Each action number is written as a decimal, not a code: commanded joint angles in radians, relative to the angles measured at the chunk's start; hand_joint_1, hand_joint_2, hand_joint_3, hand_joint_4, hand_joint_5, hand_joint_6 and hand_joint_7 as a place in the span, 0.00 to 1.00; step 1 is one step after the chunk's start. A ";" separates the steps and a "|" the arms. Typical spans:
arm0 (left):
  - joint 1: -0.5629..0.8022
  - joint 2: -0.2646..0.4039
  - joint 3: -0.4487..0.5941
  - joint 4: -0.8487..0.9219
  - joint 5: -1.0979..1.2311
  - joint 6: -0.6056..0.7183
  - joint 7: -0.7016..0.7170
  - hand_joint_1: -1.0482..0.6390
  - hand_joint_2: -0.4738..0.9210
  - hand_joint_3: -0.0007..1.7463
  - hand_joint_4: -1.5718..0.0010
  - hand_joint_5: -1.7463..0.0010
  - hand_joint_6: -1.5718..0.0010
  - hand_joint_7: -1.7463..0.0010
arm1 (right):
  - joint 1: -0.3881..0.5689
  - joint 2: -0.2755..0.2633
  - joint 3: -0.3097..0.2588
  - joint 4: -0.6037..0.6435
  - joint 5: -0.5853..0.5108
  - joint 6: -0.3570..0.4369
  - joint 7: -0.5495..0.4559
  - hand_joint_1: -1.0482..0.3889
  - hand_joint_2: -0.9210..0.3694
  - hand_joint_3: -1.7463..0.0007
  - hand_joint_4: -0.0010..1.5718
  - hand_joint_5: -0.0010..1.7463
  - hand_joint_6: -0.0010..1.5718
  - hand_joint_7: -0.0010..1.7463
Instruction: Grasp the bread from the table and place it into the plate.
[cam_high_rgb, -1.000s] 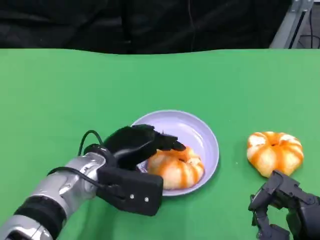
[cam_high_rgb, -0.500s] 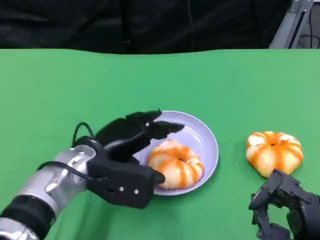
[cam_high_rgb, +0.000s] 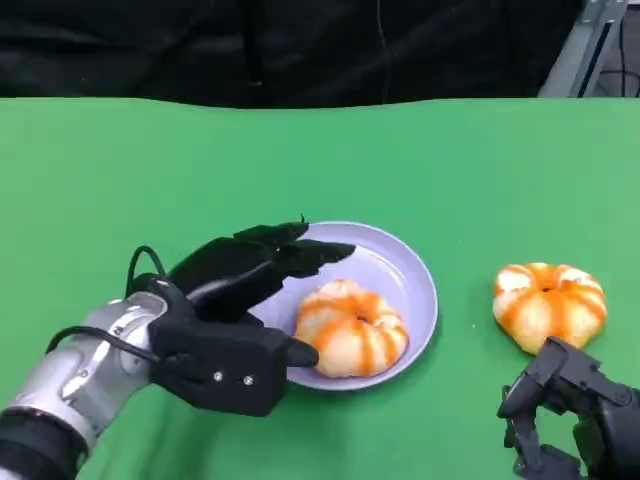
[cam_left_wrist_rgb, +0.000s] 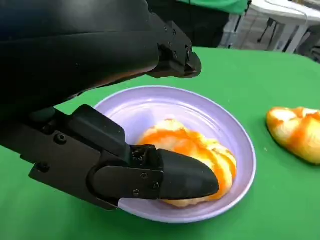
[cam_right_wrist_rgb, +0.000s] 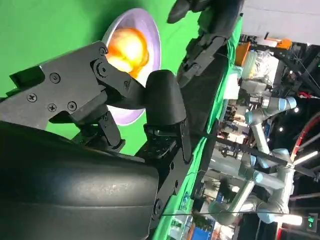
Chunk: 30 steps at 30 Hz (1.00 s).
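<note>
An orange-glazed bread (cam_high_rgb: 351, 331) (cam_left_wrist_rgb: 192, 155) (cam_right_wrist_rgb: 127, 46) lies in the lilac plate (cam_high_rgb: 405, 265) (cam_left_wrist_rgb: 150, 107) (cam_right_wrist_rgb: 148, 22) at the table's middle. My left hand (cam_high_rgb: 255, 265) (cam_left_wrist_rgb: 100, 100) hovers over the plate's left rim, fingers spread and empty, apart from that bread. A second orange-glazed bread (cam_high_rgb: 548, 303) (cam_left_wrist_rgb: 297, 131) sits on the green table to the right of the plate. My right hand (cam_high_rgb: 575, 415) (cam_right_wrist_rgb: 125, 100) hovers at the front right, just in front of the second bread, fingers closed and holding nothing.
The green tabletop (cam_high_rgb: 150, 170) stretches wide behind and to the left of the plate. A dark curtain runs along the table's far edge. A metal stand (cam_high_rgb: 575, 50) rises at the back right corner.
My left hand has let go of the bread in the plate and risen, its fingers now spread. The right hand has stayed put.
</note>
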 joint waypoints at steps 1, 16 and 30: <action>0.011 0.019 0.010 -0.017 -0.011 0.001 -0.017 0.00 1.00 0.24 1.00 1.00 0.87 1.00 | -0.001 -0.010 -0.006 0.003 0.004 -0.004 -0.003 0.63 0.21 0.45 0.51 1.00 0.43 0.94; 0.050 0.025 0.043 -0.059 -0.055 -0.006 -0.025 0.00 1.00 0.19 1.00 1.00 0.87 1.00 | 0.002 -0.007 -0.005 -0.002 0.013 0.003 -0.001 0.63 0.20 0.46 0.52 1.00 0.43 0.94; 0.052 0.023 0.048 -0.062 -0.053 -0.006 -0.029 0.00 1.00 0.19 1.00 1.00 0.87 1.00 | 0.002 -0.007 -0.005 -0.002 0.013 0.003 -0.001 0.63 0.20 0.46 0.52 1.00 0.43 0.94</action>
